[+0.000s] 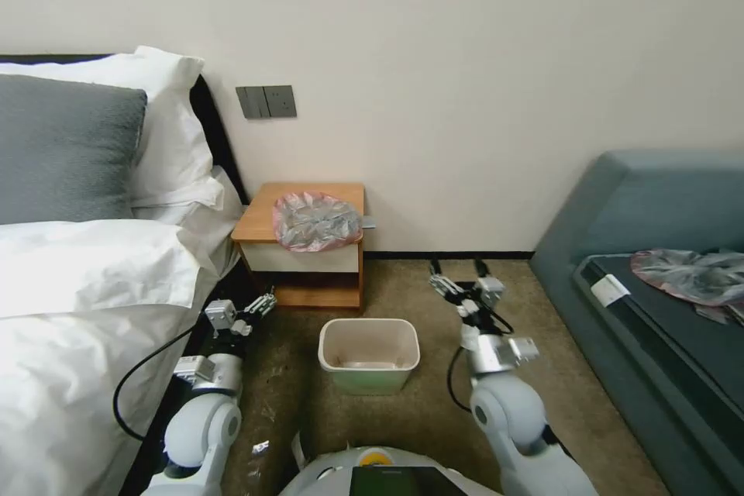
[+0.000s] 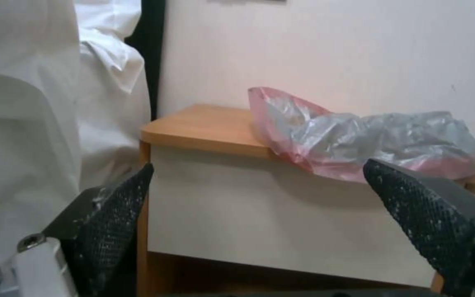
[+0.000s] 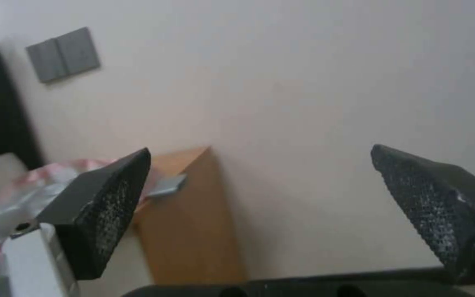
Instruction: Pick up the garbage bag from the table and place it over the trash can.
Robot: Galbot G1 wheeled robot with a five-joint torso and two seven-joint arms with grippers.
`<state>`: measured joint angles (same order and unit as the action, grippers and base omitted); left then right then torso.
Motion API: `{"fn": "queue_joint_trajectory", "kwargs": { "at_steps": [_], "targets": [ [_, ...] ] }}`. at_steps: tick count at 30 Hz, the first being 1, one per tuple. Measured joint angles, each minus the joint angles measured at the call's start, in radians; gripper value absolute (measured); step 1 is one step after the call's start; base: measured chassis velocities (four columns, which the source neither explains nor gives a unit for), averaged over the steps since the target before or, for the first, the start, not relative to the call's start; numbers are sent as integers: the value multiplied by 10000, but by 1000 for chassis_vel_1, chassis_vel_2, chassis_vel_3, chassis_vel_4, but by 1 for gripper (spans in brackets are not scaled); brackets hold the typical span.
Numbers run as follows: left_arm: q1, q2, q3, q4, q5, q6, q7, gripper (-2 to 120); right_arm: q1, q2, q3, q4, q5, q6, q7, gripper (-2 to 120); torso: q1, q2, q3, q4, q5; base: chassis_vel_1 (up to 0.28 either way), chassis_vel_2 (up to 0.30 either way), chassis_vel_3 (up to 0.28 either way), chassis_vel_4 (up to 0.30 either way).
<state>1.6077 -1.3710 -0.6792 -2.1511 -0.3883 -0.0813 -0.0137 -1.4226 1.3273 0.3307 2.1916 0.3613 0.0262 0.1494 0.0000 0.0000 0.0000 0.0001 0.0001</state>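
While both sets of fingers stand wide and empty, the left gripper hangs low beside the bed, the right gripper right of the table. Garbage bag lies crumpled on the tabletop's right half, overhanging; trash can nearer, on the floor. Risk: thin slick film may slip from a pinch.

The crumpled grey, pink-rimmed garbage bag lies on the wooden worktop, the open cream trash can standing on the carpet before it.
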Motion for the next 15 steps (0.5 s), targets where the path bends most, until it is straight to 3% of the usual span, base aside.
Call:
{"fn": "queue_joint_trajectory", "kwargs": {
  "at_steps": [7, 15],
  "targets": [
    [-145, -89, -61, 117, 86, -18, -45, 98, 1897, -284, -1152, -1079, 1554, -713, 248, 100, 0, 0, 1, 0, 0, 0, 0, 0, 0],
    [-375, -253, -211, 867, 236, -65, -52, 98, 4167, -279, -1975, -2507, 3880, -974, 525, 100, 0, 0, 1, -1, -3, 0, 0, 0, 0]
  ]
}}
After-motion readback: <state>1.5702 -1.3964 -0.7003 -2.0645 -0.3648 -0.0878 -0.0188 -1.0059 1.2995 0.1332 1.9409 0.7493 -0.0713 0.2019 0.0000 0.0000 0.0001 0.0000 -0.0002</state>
